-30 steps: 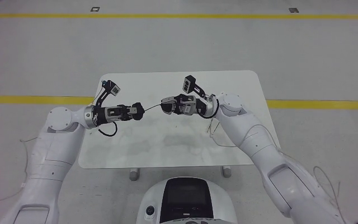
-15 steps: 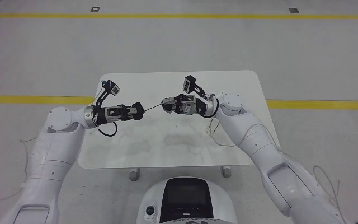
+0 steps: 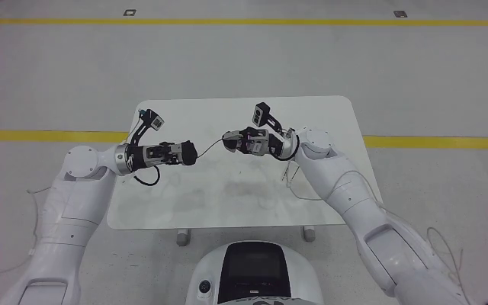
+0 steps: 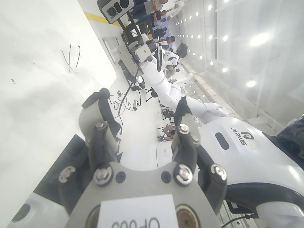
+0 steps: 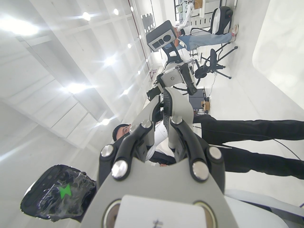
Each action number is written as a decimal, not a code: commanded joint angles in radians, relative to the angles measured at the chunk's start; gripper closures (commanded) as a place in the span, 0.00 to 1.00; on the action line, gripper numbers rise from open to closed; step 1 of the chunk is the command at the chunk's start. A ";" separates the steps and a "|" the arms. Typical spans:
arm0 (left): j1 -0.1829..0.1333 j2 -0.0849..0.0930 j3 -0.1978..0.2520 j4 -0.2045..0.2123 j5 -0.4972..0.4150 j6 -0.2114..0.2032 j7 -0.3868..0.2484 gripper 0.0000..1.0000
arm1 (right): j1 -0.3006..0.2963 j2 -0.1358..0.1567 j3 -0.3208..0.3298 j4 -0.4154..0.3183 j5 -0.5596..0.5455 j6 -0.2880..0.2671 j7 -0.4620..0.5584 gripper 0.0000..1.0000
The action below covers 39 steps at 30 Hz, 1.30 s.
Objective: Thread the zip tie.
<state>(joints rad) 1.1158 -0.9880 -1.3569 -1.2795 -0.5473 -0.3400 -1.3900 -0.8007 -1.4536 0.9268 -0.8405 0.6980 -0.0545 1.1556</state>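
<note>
Now the tie is hanging above the desk between the two claws, its long axis running from one to the other with a slight bow. The right claw is gripping one end, jaws narrow. The left claw is gaping wide, fingertips well apart, and the free end is lying at its mouth; touching or not, I cannot tell. Judging by this, the left is sitting nearer the loose end and needing to close on it.

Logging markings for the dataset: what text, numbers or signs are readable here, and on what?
White label on the left pincer base: cut off, unreadable.
White tag on the right pincer base: a sliver, unreadable.
Green bolt sign, no letters: black wrapped unit.
</note>
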 commanded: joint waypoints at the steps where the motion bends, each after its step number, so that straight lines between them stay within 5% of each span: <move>1: 0.000 0.000 0.000 0.000 0.000 0.000 0.000 0.00 | 0.000 0.000 0.000 0.000 -0.002 -0.001 -0.002 1.00; 9: 0.013 -0.003 0.008 -0.009 -0.018 0.000 0.033 0.00 | -0.028 0.002 0.010 -0.043 0.012 -0.007 -0.029 1.00; 11: 0.019 -0.009 0.015 -0.009 -0.081 0.000 0.039 0.00 | -0.053 0.003 0.022 -0.071 0.038 -0.026 -0.036 1.00; 20: -0.012 -0.040 0.084 0.066 -0.248 0.000 0.007 0.00 | -0.101 -0.005 0.024 -0.118 0.071 -0.095 -0.074 1.00; 39: 0.006 -0.050 0.116 0.037 -0.306 0.000 0.043 0.00 | -0.145 -0.012 0.010 -0.202 0.032 -0.144 -0.162 1.00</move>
<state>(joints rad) 1.1245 -1.0381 -1.2403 -1.2436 -0.8555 -0.3349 -1.3455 -0.9461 -1.4655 0.9356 -1.0408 0.7302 -0.1887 0.9953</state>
